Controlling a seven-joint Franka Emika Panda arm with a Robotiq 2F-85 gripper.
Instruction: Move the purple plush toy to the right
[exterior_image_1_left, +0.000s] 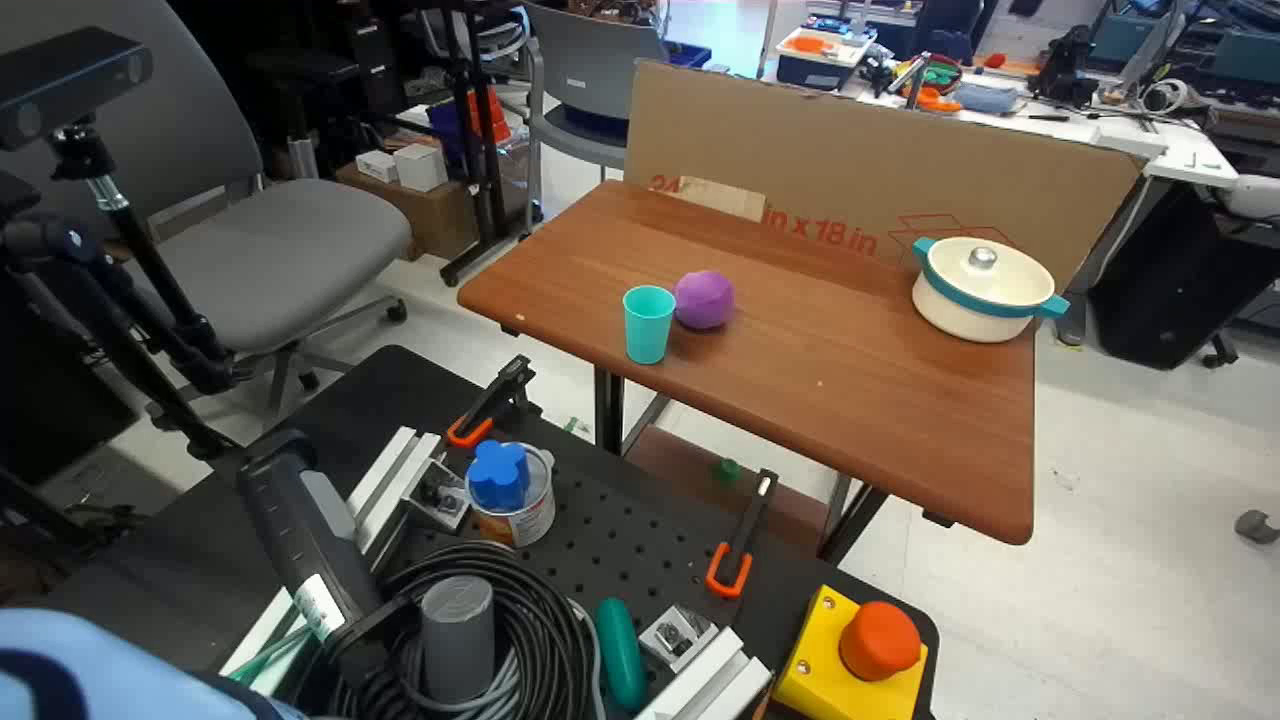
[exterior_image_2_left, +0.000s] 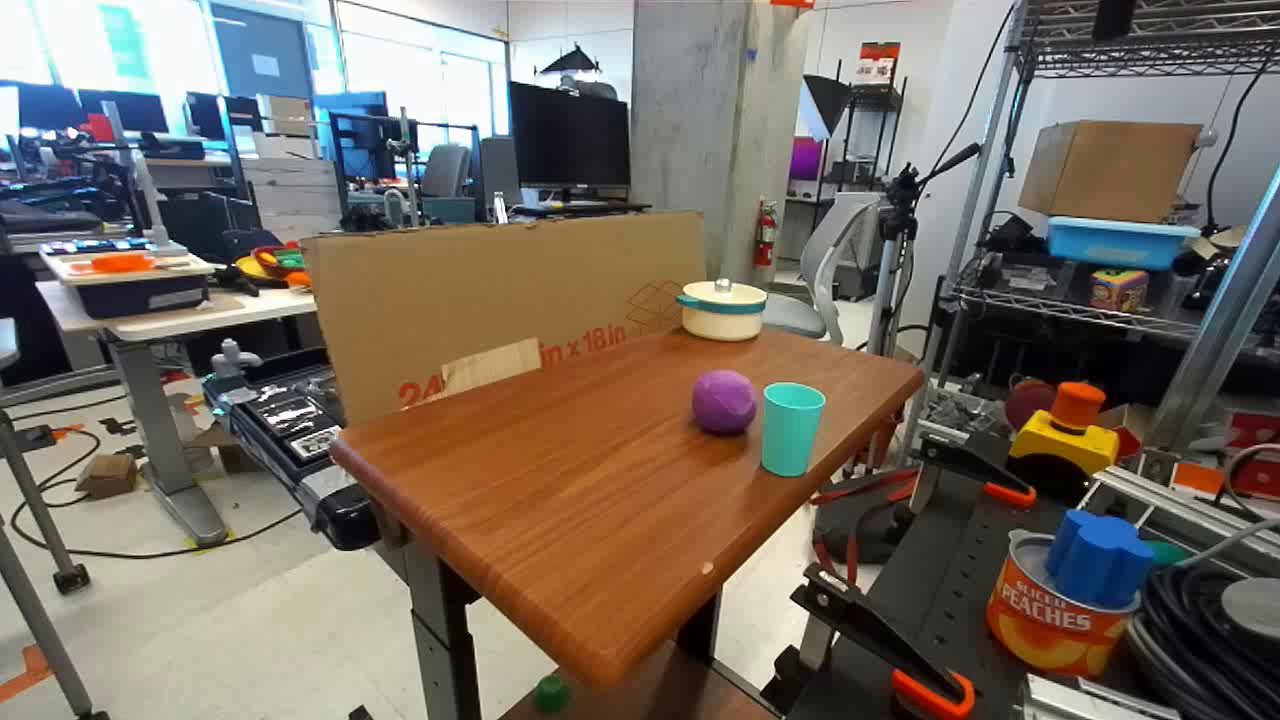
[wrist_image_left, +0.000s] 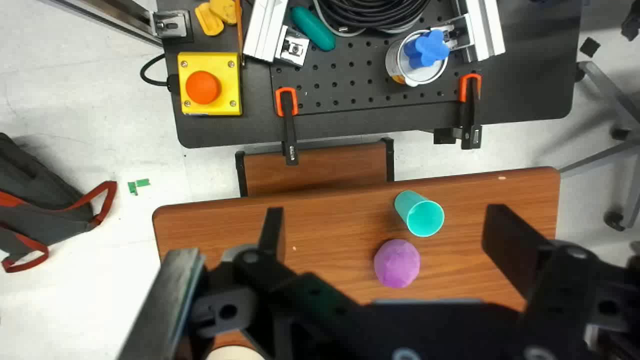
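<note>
The purple plush toy is a small round ball resting on the brown table, seen in both exterior views (exterior_image_1_left: 704, 300) (exterior_image_2_left: 724, 402) and in the wrist view (wrist_image_left: 397, 263). A teal cup (exterior_image_1_left: 648, 325) stands upright close beside it; the cup also shows in an exterior view (exterior_image_2_left: 792, 430) and the wrist view (wrist_image_left: 419, 214), with a small gap to the toy. My gripper (wrist_image_left: 385, 215) is wide open and empty, high above the table. In the wrist view the toy and cup appear between its fingers. The gripper is out of view in both exterior views.
A cream pot with teal handles (exterior_image_1_left: 985, 290) stands on the brown table (exterior_image_1_left: 850, 400). A cardboard sheet (exterior_image_2_left: 500, 290) stands along the table's far edge. A black bench (wrist_image_left: 350, 125) holds orange-tipped clamps (wrist_image_left: 286, 117), a can (wrist_image_left: 417, 70) and a yellow box with a red button (wrist_image_left: 210, 82).
</note>
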